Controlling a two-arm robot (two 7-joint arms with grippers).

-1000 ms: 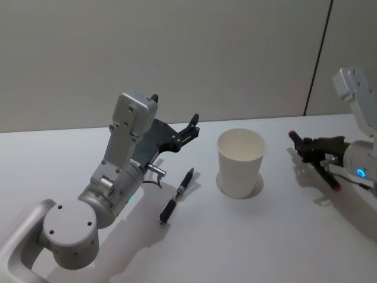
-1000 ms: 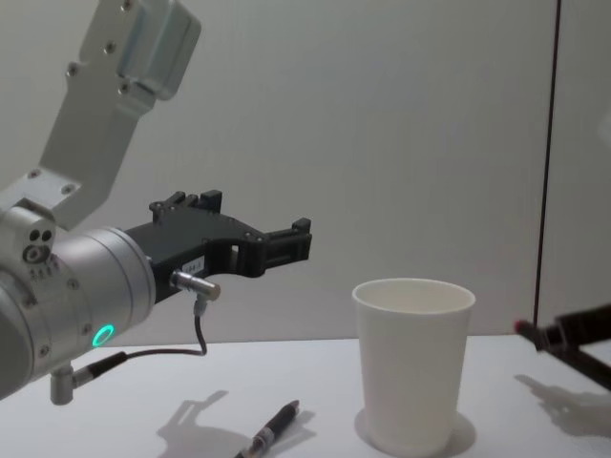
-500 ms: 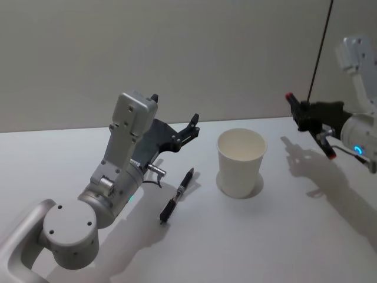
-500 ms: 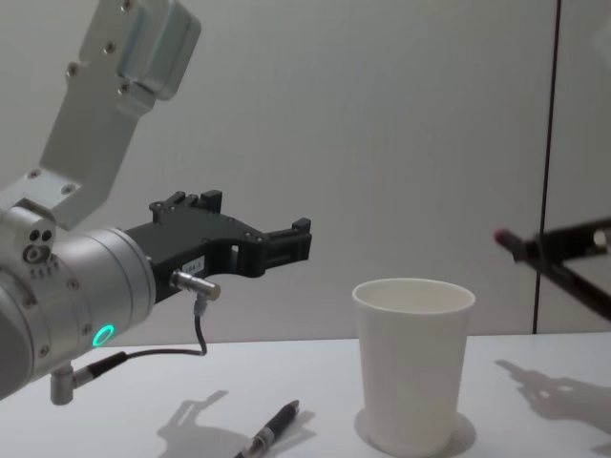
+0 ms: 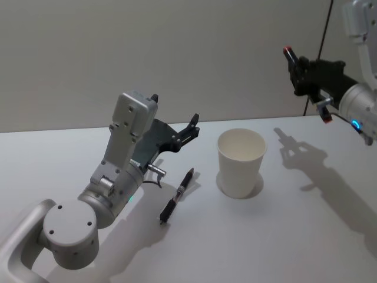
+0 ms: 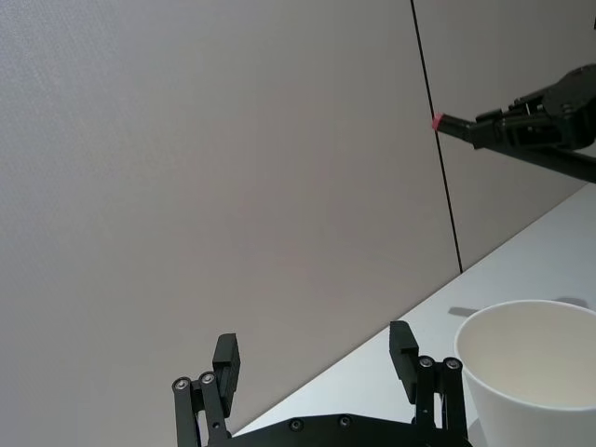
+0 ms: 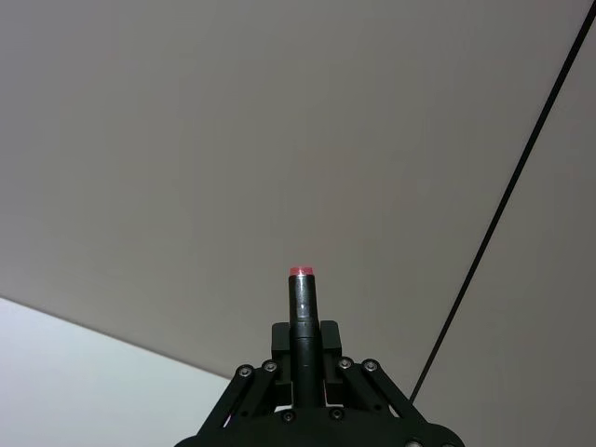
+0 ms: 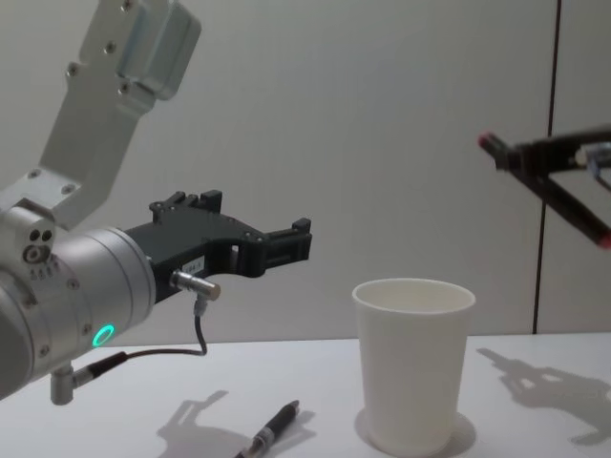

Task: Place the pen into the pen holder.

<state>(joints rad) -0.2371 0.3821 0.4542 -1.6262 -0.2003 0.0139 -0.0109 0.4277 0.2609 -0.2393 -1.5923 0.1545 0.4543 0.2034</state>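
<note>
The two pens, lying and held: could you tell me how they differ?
The lying pen rests flat beside the cup; the held pen is clamped aloft in the right pincer. The held pen has a red end; the lying pen shows no red. Both are slim, dark.

I can read no text, brand or number anywhere. The small pale sticker (image 8: 194,264) on the left gripper (image 8: 302,244), left of centre, is illegible.

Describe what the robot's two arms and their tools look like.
Both arms are silver-grey with rounded joints. Left arm: green light ring, black cable. Right arm: blue light. The left tool and right tool are black.
</note>
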